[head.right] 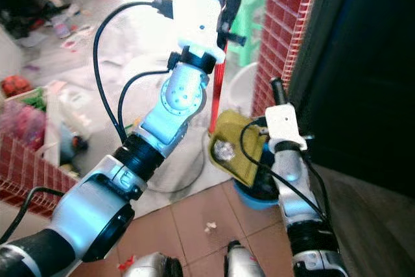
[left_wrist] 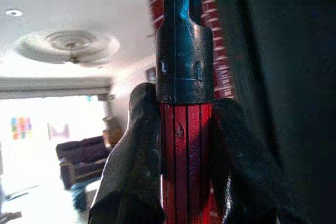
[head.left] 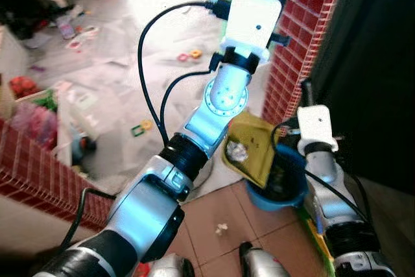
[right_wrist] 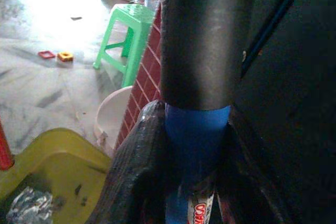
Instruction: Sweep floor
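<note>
Two tools held: left gripper (left_wrist: 184,145) jaws clamped on red ribbed dustpan handle (left_wrist: 185,150); right gripper (right_wrist: 191,145) jaws clamped on blue broom handle (right_wrist: 195,135), yellow plastic dustpan (head.right: 235,146) raised beside brick pillar (head.right: 280,37). Both rigid, light; hold mid-handle.

A red-and-white label (right_wrist: 198,214) low on the blue handle (right_wrist: 195,145) bears partly legible letters, seemingly "ACO"

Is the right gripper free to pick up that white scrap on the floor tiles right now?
Probably not. The right gripper is shut on the blue broom handle, and the white scrap lies low on the tiles near the robot's feet, well below it.
</note>
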Controlling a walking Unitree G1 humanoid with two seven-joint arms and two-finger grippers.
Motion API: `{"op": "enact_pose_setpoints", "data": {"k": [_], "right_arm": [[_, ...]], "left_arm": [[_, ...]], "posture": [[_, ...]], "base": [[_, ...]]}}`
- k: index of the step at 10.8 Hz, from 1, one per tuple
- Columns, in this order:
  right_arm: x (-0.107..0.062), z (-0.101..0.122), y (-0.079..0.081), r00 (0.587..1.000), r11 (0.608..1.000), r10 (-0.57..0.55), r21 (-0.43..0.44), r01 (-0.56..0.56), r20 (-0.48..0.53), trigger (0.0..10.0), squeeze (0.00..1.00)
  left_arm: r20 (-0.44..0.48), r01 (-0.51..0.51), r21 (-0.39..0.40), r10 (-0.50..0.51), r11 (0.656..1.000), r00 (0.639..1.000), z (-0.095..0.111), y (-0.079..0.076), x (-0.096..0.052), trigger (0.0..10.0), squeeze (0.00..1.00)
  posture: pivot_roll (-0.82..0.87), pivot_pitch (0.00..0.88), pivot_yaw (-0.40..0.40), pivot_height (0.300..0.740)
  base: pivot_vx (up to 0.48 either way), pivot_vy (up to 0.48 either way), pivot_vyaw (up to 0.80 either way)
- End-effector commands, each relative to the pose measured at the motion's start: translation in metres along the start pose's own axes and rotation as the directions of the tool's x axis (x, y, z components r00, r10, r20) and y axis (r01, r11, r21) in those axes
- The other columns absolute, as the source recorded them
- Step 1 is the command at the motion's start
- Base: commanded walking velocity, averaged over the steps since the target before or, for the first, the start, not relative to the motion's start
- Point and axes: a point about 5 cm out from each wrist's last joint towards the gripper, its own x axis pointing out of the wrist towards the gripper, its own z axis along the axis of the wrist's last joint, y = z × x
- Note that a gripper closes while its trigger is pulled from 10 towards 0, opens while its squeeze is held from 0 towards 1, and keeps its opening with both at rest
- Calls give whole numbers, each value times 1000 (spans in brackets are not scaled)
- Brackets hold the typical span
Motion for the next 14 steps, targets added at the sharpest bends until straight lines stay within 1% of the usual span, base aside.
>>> {"op": "enact_pose_setpoints", "data": {"k": [1,2,3,4,5,6,7,8,9,10,11,12,13,14], "right_arm": [[-2,8,4,999,999,31,-26,-30,39,10000,0],[-3,7,3,999,999,32,-28,-31,38,10000,0],[-1,8,4,999,999,32,-27,-31,41,10000,0],[0,10,4,998,999,31,-26,-29,47,10000,0],[1,11,5,998,999,30,-26,-29,49,10000,0],[2,12,6,998,999,32,-22,-31,51,10000,0],[2,12,6,998,999,33,-21,-31,52,10000,0],[2,13,7,998,999,33,-17,-32,54,10000,0],[2,13,7,998,999,32,-15,-31,55,10000,0],[3,14,7,998,999,31,-14,-30,56,10000,0],[5,15,9,998,999,31,-14,-30,59,10000,0],[8,19,10,997,999,33,-13,-32,63,10000,0],[10,21,11,997,999,35,-12,-35,64,10000,0],[15,25,12,997,999,35,-12,-35,64,10000,0]], "left_arm": [[54,9,-214,3,977,999,21,-52,1,10000,0],[71,90,-259,-74,962,995,24,-66,-4,10000,0],[183,388,-353,-344,851,921,36,-98,-20,10000,0],[230,515,-349,-461,783,857,41,-114,-31,10000,0],[258,605,-346,-548,717,796,46,-125,-40,10000,0],[307,693,-339,-621,637,721,54,-135,-49,10000,0],[320,711,-336,-636,617,703,55,-135,-50,10000,0],[361,795,-240,-709,557,606,60,-135,-55,10000,0],[371,838,-141,-756,528,539,63,-136,-58,10000,0],[373,820,-137,-738,557,563,65,-133,-54,10000,0],[357,691,-155,-612,706,706,66,-119,-36,10000,0],[388,668,-42,-604,743,696,70,-112,-33,10000,0],[377,670,-86,-598,737,707,68,-112,-33,10000,0],[395,659,-66,-587,749,707,72,-110,-33,10000,0]], "posture": [[-148,54,107,740],[-150,54,106,740],[-152,56,107,740],[-152,56,106,740],[-149,57,107,740],[-149,59,108,740],[-149,59,108,740],[-148,61,106,740],[-148,62,107,740],[-148,61,106,740],[-146,60,107,740],[-146,59,104,740],[-145,57,103,740],[-144,57,102,740]], "base": [[0,0,0],[0,0,0],[0,0,0],[0,0,0],[0,0,0],[0,0,0],[0,0,0],[0,0,0],[0,0,0],[0,0,0],[0,0,0],[0,0,0],[0,0,0],[0,0,0]]}}
